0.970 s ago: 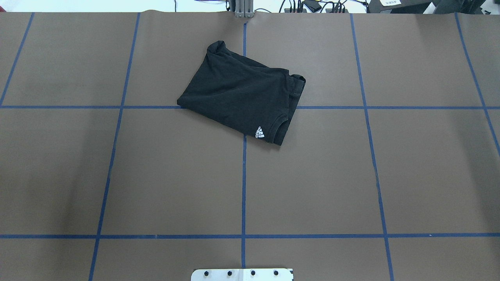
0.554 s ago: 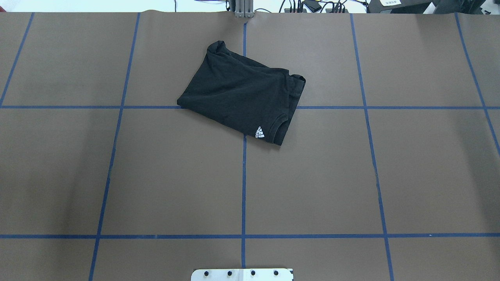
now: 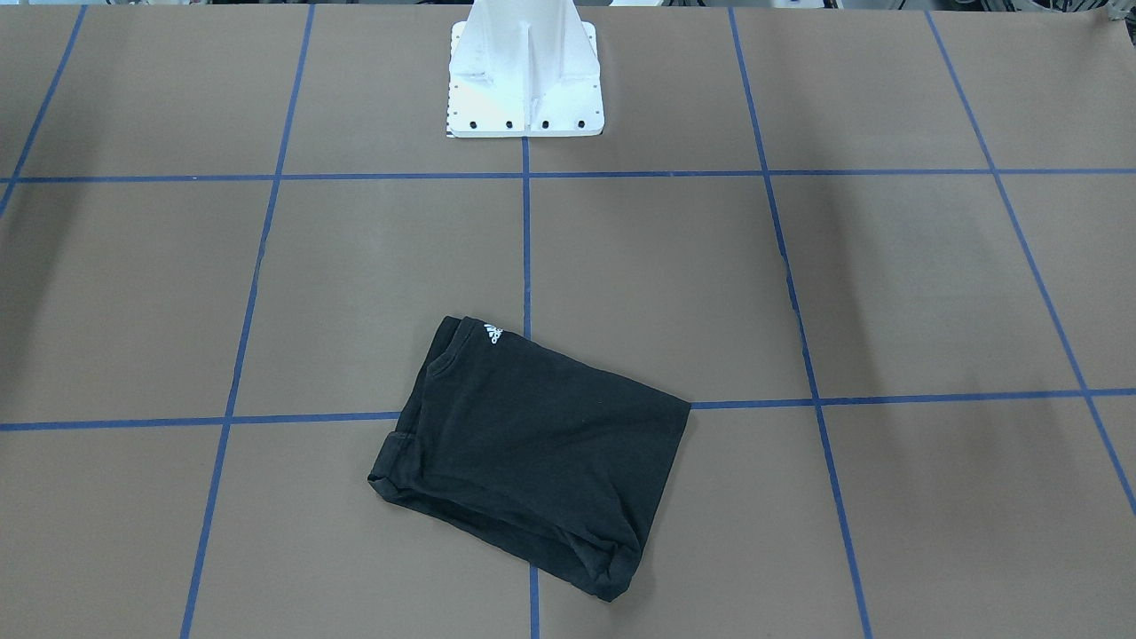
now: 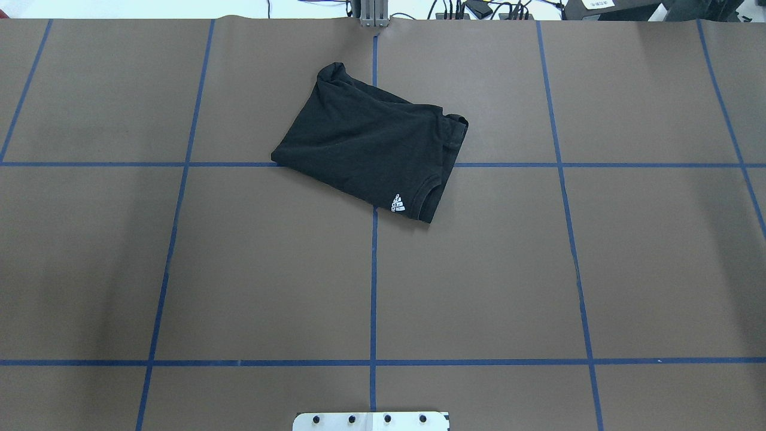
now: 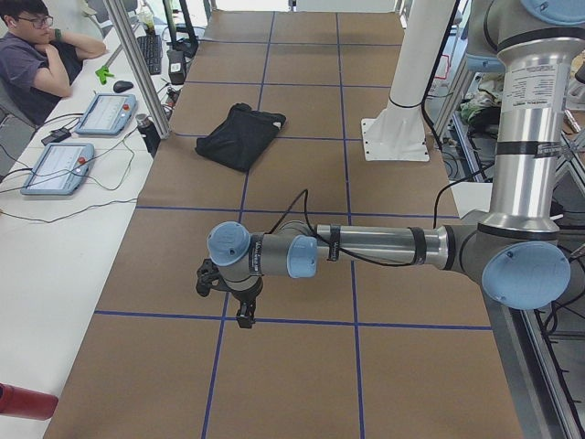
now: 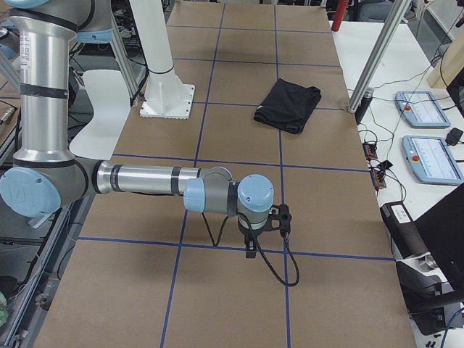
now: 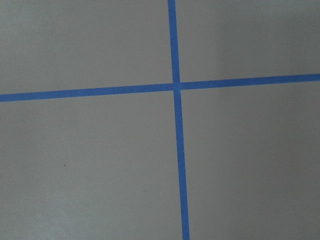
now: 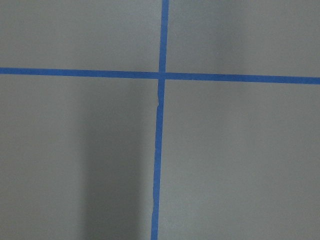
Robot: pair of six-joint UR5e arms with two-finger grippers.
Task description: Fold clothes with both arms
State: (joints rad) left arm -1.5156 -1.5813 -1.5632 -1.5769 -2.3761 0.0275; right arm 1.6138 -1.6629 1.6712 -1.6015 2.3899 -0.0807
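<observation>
The clothes are one black T-shirt point(image 4: 371, 149), folded into a skewed rectangle on the brown table's far middle, a small white striped logo point(image 4: 398, 203) at its near corner. It also shows in the front-facing view point(image 3: 532, 453) and both side views point(image 5: 239, 137) point(image 6: 288, 105). Neither arm touches it. My left gripper point(image 5: 245, 315) hangs over a blue tape crossing, far from the shirt; I cannot tell whether it is open or shut. My right gripper point(image 6: 250, 250) hangs likewise at the opposite end, state unclear. Both wrist views show only bare table with tape lines.
The white pedestal base point(image 3: 524, 71) stands at the robot's side of the table. A seated person point(image 5: 37, 55) and control tablets point(image 5: 105, 114) are at a white side bench beyond the far edge. A metal post point(image 5: 137, 64) stands there, a red bottle point(image 5: 23, 402) nearer.
</observation>
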